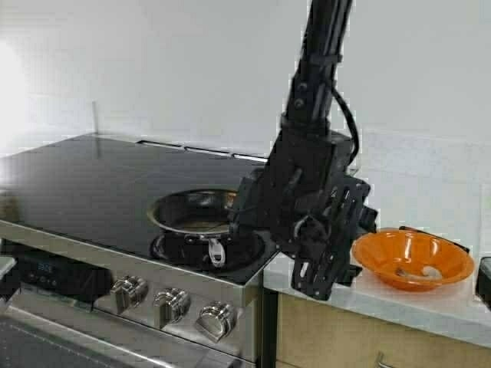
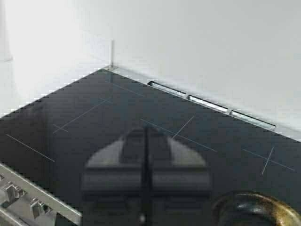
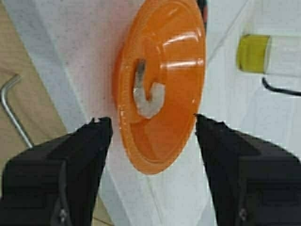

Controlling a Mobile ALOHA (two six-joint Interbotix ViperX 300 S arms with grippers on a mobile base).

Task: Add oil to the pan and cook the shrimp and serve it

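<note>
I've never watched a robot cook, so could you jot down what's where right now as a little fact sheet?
Pan: the pan sits on the black stovetop, its front right burner
Shrimp: the shrimp lies curled in the orange bowl, not in the pan
Bowl: on the white counter, right of the stove
Right gripper: the right gripper is open, pointed at the bowl
Left gripper: the left gripper is shut, empty, above the stovetop
Oil: the oil jug is on the counter by the bowl

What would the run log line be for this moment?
right gripper: open, by orange bowl | shrimp: in bowl | pan: on stove | left gripper: shut, over stove
</note>
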